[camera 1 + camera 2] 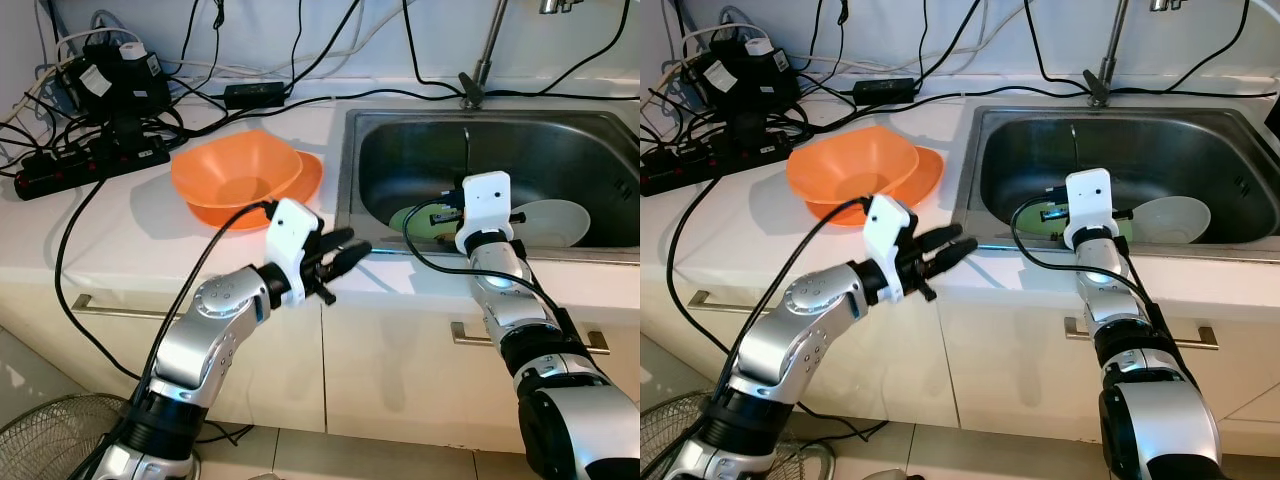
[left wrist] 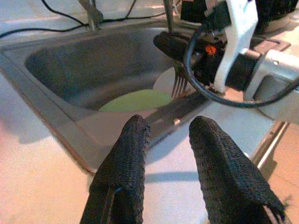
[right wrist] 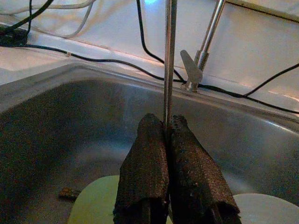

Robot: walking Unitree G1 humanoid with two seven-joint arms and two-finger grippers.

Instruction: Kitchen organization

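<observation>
The right gripper [image 3: 164, 135] hung over the front part of the sink [image 1: 400, 130], its two black fingers pressed together on the thin metal handle of a fork [image 3: 168, 56]. The handle rose straight up out of the pinch toward the tap [image 3: 208, 35] at the sink's back edge, while the tines [image 2: 179, 84] pointed down below the gripper, above the plates lying in the sink.

The left gripper [image 1: 345, 255] hovered over the counter's front edge, just left of the sink, its fingers [image 2: 124, 158] a little apart with nothing between them, aimed toward the sink and the right arm.

Inside the sink lay two plates: one green [image 1: 410, 220] nearer the left wall, one white [image 1: 560, 222] to its right, both on the basin floor, partly hidden by the right arm. One small dark scrap [image 3: 68, 192] sat on the sink floor beside the green plate.

On the counter left of the sink, one orange bowl [image 1: 235, 170] rested on one orange plate [image 1: 305, 180].
</observation>
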